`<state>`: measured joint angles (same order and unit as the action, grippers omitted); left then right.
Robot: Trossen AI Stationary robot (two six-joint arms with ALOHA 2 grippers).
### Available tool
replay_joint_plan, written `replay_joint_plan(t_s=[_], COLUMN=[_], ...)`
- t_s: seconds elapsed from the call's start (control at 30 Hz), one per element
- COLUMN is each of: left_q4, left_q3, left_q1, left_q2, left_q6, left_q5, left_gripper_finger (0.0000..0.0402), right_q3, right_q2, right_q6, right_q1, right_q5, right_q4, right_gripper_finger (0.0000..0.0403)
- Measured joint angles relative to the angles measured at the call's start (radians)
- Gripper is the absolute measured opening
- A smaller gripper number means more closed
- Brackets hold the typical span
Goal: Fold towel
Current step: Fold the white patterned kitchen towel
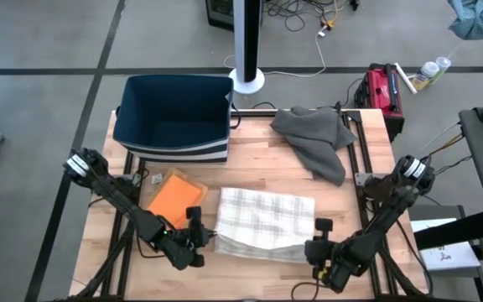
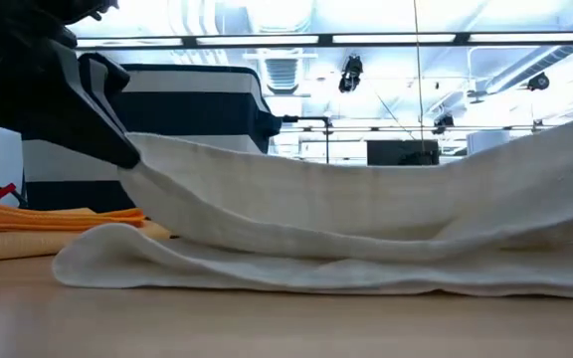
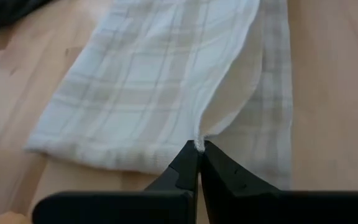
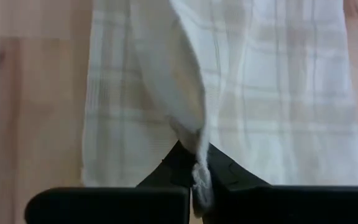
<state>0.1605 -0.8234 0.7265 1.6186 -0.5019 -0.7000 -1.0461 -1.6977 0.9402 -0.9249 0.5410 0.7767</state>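
The pale butcher-block wooden surface (image 1: 250,159) carries the white plaid cotton towel (image 1: 267,216) at its near middle, beside a folded orange cloth (image 1: 174,197). The towel's near edge is lifted off the wood. The risk, I judge, is a corner slipping from a thin pinch, or uneven travel skewing the fold. Left hand (image 3: 199,149) and right hand (image 4: 196,163) are each clenched on a near corner.

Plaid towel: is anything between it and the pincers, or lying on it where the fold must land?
Nothing visible. The left pincer and right pincer are each shut on a near corner of the plaid towel. The orange cloth and grey cloth lie off it.
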Motion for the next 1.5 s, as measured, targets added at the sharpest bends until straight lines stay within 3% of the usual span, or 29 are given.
replay_joint_plan(t_s=[0.37,0.67,0.97,1.1,1.3,1.5], left_q4=[-0.004,-0.101,-0.094,-0.086,-0.11,-0.065], left_q3=[0.0,0.0,0.0,0.001,0.001,-0.051], left_q1=[0.027,0.059,0.023,-0.039,-0.259,-0.398], left_q2=[-0.064,-0.015,0.024,0.02,-0.014,-0.183], left_q6=[-0.026,-0.016,-0.026,-0.027,0.122,0.295], left_q5=[0.049,0.093,0.064,-0.018,-0.016,0.01], left_gripper_finger=[0.0,0.0,0.0,0.0,0.0,0.0], right_q3=[-0.108,-0.112,-0.035,-0.037,-0.094,-0.099], right_q2=[-0.002,-0.023,-0.023,-0.007,0.101,0.313], right_q6=[-0.033,-0.008,-0.042,-0.034,0.126,0.028], right_q1=[-0.046,-0.066,0.029,0.103,0.196,0.289], right_q5=[0.001,-0.018,0.08,0.109,0.326,0.493], right_q4=[0.046,0.017,0.168,0.389,0.802,0.741], right_gripper_finger=[0.0002,0.0002,0.0002,0.0002,0.0002,0.0002])
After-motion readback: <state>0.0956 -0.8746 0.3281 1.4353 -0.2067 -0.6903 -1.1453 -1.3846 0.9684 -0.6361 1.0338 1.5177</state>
